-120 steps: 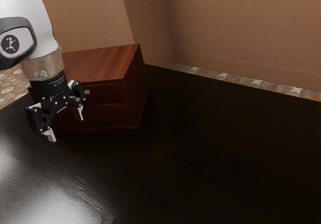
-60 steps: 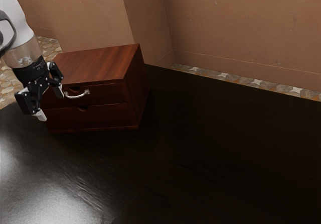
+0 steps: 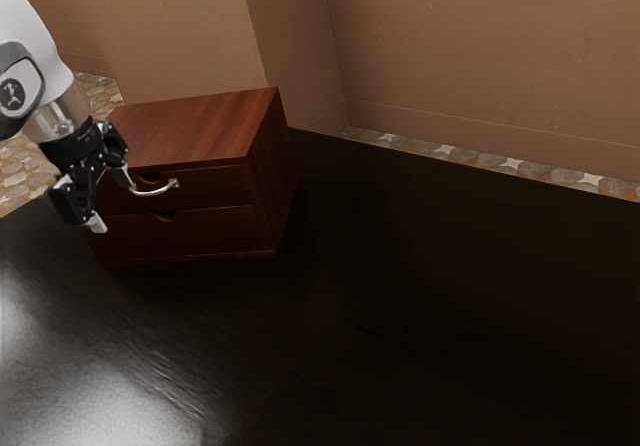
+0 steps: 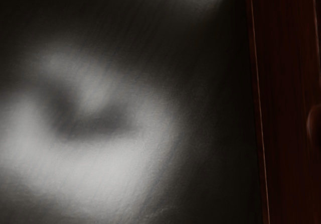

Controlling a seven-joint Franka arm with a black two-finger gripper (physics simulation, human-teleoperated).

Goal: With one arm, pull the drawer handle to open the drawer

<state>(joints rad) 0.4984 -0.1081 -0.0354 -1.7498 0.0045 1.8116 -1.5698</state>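
A small dark-red wooden cabinet point(image 3: 200, 161) with two drawers stands on the table at the exterior view's left. The upper drawer point(image 3: 200, 186) carries a curved silver handle point(image 3: 157, 188) and looks flush with the lower one. My gripper point(image 3: 111, 203) hangs tilted in front of the cabinet's left end, open, with nothing between its fingers. Its upper fingertip point(image 3: 126, 177) is close beside the handle's left end; I cannot tell whether they touch. In the wrist view the cabinet's front point(image 4: 288, 103) runs along one side, with the table beside it.
The dark glossy table point(image 3: 380, 316) spreads wide in front of the cabinet and toward the exterior view's right. Brown walls point(image 3: 470, 46) rise behind it, with a patterned floor strip point(image 3: 500, 161) at their foot.
My hand has swung up and toward the exterior view's left, uncovering the handle, then tilted and edged back to the handle's left end. The drawers have not moved.
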